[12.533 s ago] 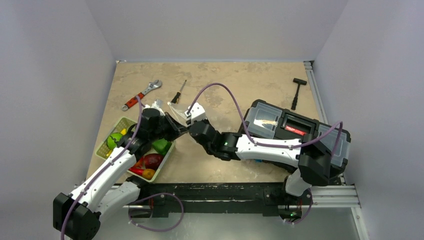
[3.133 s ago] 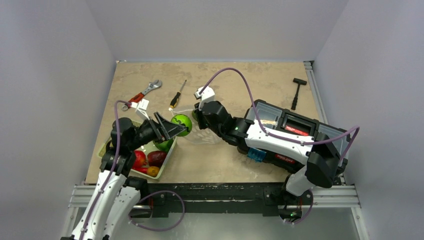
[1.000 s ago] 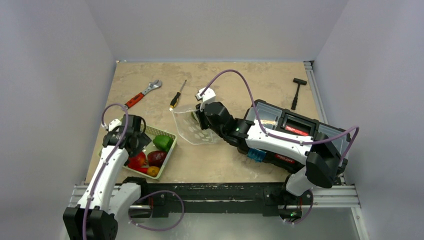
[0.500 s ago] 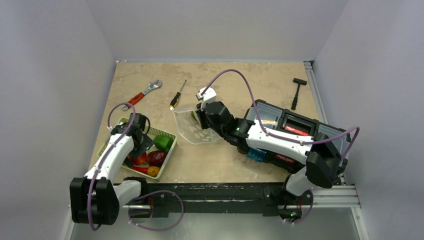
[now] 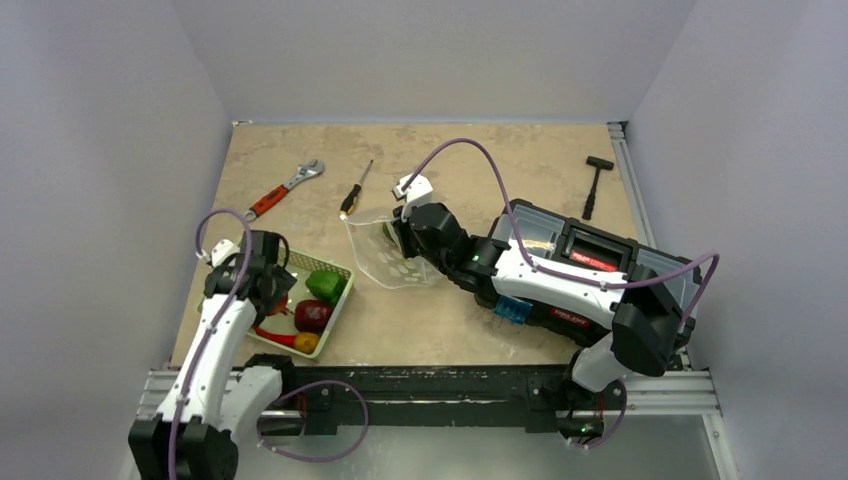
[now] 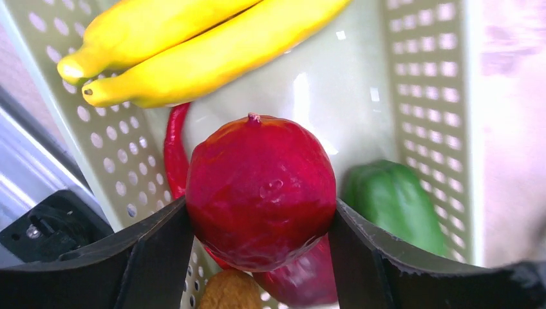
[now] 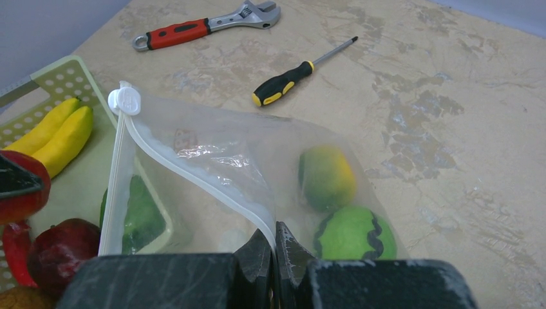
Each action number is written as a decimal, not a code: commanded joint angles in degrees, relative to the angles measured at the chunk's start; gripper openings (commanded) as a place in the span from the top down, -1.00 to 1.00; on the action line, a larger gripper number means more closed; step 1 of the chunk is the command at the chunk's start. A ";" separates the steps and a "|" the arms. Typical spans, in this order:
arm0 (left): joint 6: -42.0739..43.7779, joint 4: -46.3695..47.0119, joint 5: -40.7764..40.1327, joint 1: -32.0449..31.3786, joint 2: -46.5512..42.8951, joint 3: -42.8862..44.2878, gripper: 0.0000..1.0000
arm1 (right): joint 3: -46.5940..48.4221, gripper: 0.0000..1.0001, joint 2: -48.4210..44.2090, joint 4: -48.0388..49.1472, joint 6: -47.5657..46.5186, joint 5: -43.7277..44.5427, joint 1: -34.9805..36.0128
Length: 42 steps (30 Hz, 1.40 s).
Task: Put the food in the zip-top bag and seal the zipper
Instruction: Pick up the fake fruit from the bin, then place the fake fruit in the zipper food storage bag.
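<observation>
My left gripper [image 6: 259, 207] reaches down into the pale green mesh basket [image 6: 425, 84] and is shut on a round dark red fruit [image 6: 261, 187], one finger pressing each side. Bananas [image 6: 193, 51], a red chilli [image 6: 174, 151] and a green pepper [image 6: 393, 203] lie around it. From above, the left gripper [image 5: 268, 290] is over the basket [image 5: 337, 308]. My right gripper [image 7: 275, 248] is shut on the zipper [image 7: 193, 174] and holds the zip-top bag [image 7: 212, 154] open. A yellow-green fruit [image 7: 326, 177] and a striped green ball [image 7: 351, 235] lie inside the bag.
A red-handled wrench [image 5: 283, 188] and a screwdriver [image 5: 355, 190] lie behind the bag [image 5: 385, 260]. A black toolbox [image 5: 590, 265] sits under my right arm, and a small hammer [image 5: 595, 185] lies at the far right. The basket is near the table's left front corner.
My left gripper has gone from nearly shut to wider open around the dark red fruit, after moving far across and down into the basket. The right gripper and the bag have stayed in place.
</observation>
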 commanded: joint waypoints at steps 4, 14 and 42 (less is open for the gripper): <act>11.32 6.66 16.57 0.52 -16.19 5.01 -0.02 | 2.04 1.00 -1.23 1.61 1.12 -1.93 -0.30; 7.00 48.30 66.96 -0.03 -23.74 -4.34 -0.02 | 1.57 1.00 -2.40 1.56 2.64 -3.42 -0.55; 14.00 45.56 51.87 -23.34 -6.34 -2.06 -0.62 | 3.34 1.00 -5.42 4.54 7.79 -7.81 -1.64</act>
